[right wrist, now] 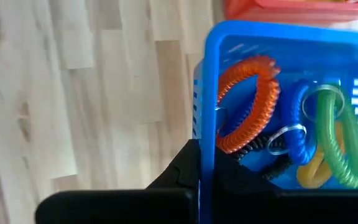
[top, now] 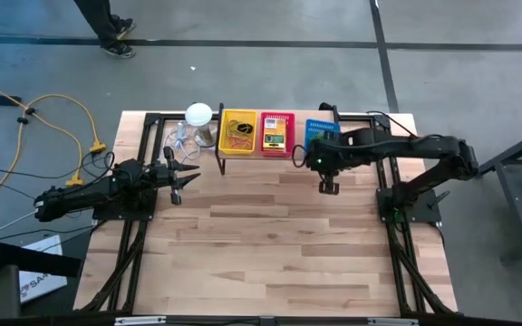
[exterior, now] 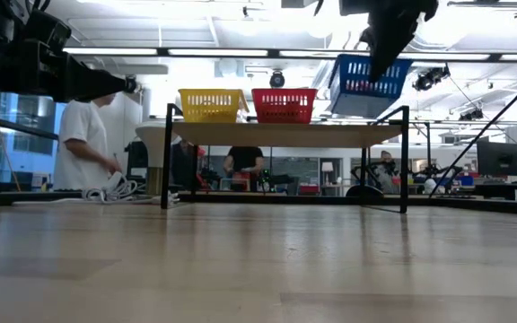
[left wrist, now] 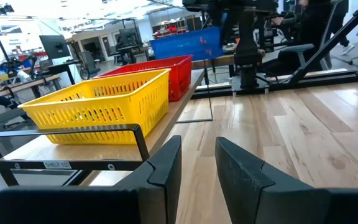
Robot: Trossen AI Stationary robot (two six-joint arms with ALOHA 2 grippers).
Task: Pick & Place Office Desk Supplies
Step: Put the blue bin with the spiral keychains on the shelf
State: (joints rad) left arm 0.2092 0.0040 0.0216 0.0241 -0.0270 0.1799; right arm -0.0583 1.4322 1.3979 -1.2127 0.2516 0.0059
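Two baskets are sitting along a raised black-framed shelf [top: 243,156] at the table's [top: 270,244] far edge. Yellow basket [top: 238,132] is carrying thin orange and green rubber bands. Red basket [top: 276,132] is holding small yellow-and-green card boxes [top: 275,139]. Blue basket [right wrist: 291,106] is tilting, lifted off the shelf's right end, and containing coiled rings: orange ring [right wrist: 250,102], blue, green and yellow ones, plus metal key rings.

White round-topped object [top: 198,114] with cable is lying left of the yellow basket.

Right gripper [top: 320,156] is clamping the blue basket's near rim, jaws narrow on the wall, rings lying just beyond them.

Left gripper [top: 187,172] is hovering over the table's left side near the shelf's left leg, jaws parted slightly, holding nothing, yellow basket ahead of it.

A person is standing in the room beyond.
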